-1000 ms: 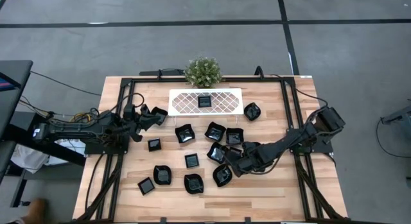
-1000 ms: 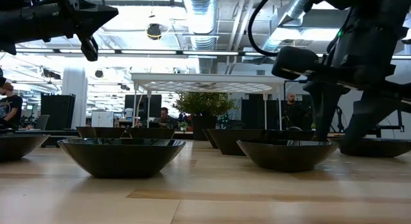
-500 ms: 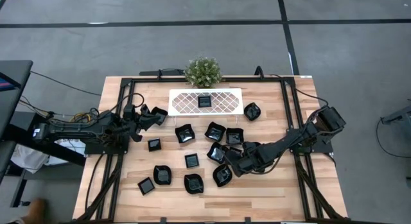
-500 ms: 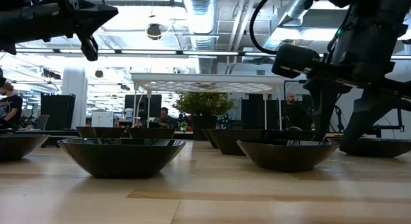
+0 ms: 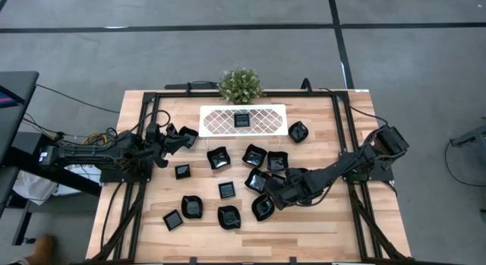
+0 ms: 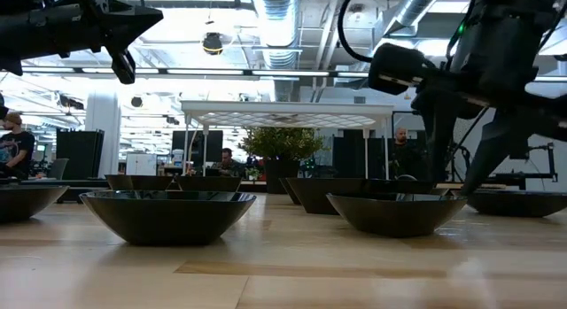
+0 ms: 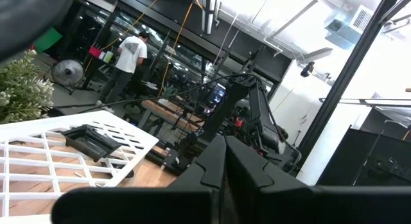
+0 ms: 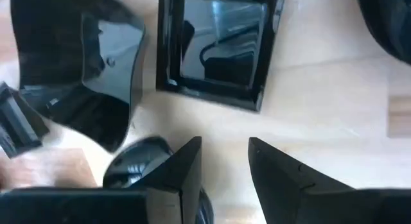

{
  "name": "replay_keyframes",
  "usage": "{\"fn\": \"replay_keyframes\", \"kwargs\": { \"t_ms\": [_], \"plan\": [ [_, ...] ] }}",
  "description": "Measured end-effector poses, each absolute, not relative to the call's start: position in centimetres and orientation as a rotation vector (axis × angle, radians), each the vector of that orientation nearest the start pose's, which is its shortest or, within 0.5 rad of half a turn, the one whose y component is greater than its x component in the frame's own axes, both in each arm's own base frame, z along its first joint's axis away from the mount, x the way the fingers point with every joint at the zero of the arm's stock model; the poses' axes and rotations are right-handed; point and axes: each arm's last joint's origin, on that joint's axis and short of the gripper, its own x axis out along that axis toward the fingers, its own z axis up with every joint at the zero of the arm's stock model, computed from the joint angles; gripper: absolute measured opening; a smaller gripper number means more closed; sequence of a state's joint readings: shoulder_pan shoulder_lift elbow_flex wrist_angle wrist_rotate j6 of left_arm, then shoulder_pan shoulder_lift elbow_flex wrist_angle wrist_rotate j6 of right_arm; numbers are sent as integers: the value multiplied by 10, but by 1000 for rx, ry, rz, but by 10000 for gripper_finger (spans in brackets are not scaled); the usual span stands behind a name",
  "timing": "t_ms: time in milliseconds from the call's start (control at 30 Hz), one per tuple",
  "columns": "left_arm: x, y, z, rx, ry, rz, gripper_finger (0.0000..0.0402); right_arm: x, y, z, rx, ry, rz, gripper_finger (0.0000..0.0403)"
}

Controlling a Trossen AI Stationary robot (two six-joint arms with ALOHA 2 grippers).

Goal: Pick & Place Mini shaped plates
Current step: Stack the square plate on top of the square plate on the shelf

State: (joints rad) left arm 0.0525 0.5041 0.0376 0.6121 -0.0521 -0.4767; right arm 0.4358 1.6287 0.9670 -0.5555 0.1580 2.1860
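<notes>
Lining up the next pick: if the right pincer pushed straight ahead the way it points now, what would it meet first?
Probably the square plate lying flat just beyond the right pincer, with bare table before it. The fingers stand apart, holding nothing. Height is unclear, so it might pass over the rim.

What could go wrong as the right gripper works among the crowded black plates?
The right gripper sits low with open fingers among tightly packed plates; it could knock neighbours or pinch two at once. The glossy square plate might slip. The tray holds one plate, leaving many trips.
</notes>
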Motion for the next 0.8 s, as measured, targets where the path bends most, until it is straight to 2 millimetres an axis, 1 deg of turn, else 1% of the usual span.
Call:
{"fn": "replay_keyframes", "kwargs": {
  "t_ms": [133,300,433,633,800],
  "plan": [
    [130,8,189,-475,-169,67,12,272,123,181,1507,899,-1066,123],
    [130,8,189,-475,-170,67,12,266,119,188,1428,933,-1177,123],
    [130,8,189,-475,-170,67,12,261,115,187,1413,923,-1255,123],
    [130,8,189,-475,-171,67,12,268,110,188,1431,844,-1240,123],
    [130,8,189,-475,-171,67,12,274,107,177,1427,814,-1262,123]
  ]
}}
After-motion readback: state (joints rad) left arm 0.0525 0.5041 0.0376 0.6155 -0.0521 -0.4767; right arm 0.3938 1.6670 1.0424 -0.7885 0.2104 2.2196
